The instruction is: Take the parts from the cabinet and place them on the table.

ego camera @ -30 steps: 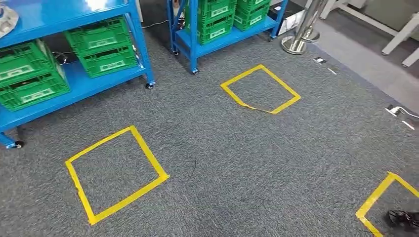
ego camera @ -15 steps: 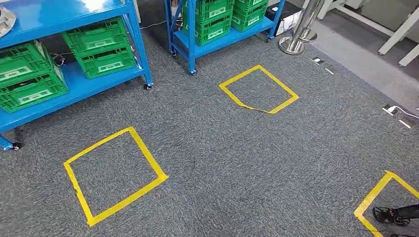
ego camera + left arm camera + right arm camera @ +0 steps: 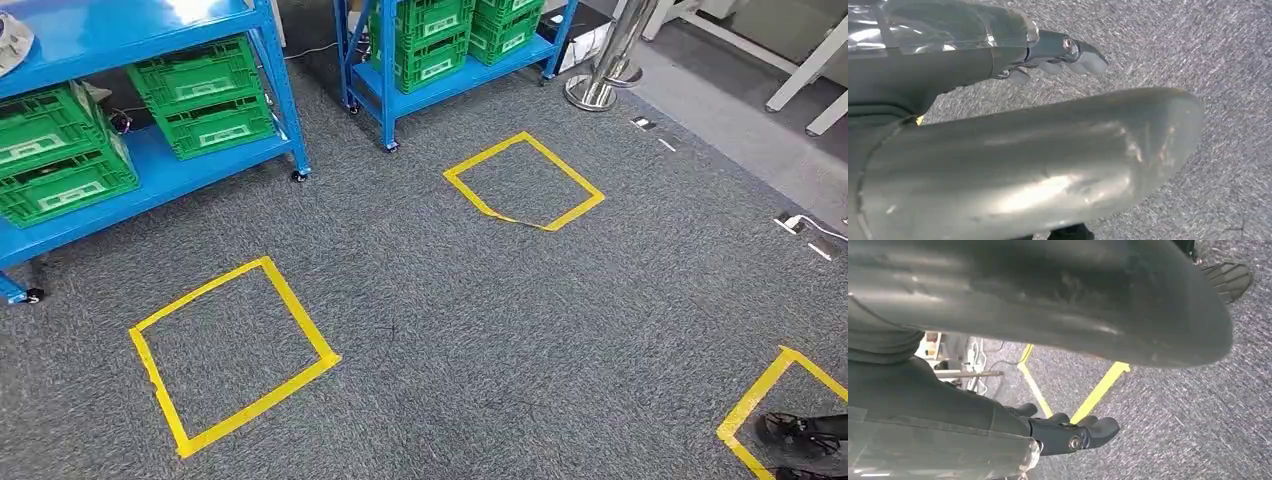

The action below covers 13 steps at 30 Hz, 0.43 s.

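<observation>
While the head view looks down on grey carpet (image 3: 500, 320) marked with yellow tape squares (image 3: 235, 355), the blue shelving racks (image 3: 150, 170) with their green crates (image 3: 205, 95) stand off toward the upper left, and a pale round object (image 3: 12, 42) sits on the top shelf at the picture's edge; whether it is one of the parts is too cropped to tell. No table is in sight. Both arms hang at the robot's sides, wrist cameras facing the floor. Beside the body, the left hand (image 3: 1058, 55) shows loosely curled fingers (image 3: 1090, 60) with nothing in them, and the right hand (image 3: 1073, 432) hangs likewise, its dark fingers (image 3: 1100, 427) bent and holding nothing. This fits walking to the racks for a part, or a return after a delivery; I cannot judge which.
</observation>
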Motion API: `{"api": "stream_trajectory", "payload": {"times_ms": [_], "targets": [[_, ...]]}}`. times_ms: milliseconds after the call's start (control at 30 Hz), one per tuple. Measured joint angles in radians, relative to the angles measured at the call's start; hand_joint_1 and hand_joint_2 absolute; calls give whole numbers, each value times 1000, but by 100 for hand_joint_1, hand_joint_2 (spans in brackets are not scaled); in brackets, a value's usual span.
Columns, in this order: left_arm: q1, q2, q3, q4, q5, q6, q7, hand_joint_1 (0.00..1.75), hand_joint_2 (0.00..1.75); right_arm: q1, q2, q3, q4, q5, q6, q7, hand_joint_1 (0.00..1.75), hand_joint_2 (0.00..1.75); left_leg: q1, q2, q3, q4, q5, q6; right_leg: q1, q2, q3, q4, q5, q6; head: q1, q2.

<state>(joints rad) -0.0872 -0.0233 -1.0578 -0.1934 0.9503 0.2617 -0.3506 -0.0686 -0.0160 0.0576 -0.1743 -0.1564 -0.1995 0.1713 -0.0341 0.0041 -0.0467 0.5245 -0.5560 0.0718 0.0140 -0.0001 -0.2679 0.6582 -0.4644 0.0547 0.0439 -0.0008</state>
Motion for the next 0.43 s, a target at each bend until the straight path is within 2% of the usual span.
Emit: {"api": "stream_trajectory", "payload": {"times_ms": [433], "targets": [[0, 0, 0, 0, 1, 0, 2, 0, 0, 0, 1, 0, 0, 1, 10, -4, 0, 0, 0, 0, 0, 0, 0, 0, 0, 0, 0, 0, 0, 0, 7, 0]]}}
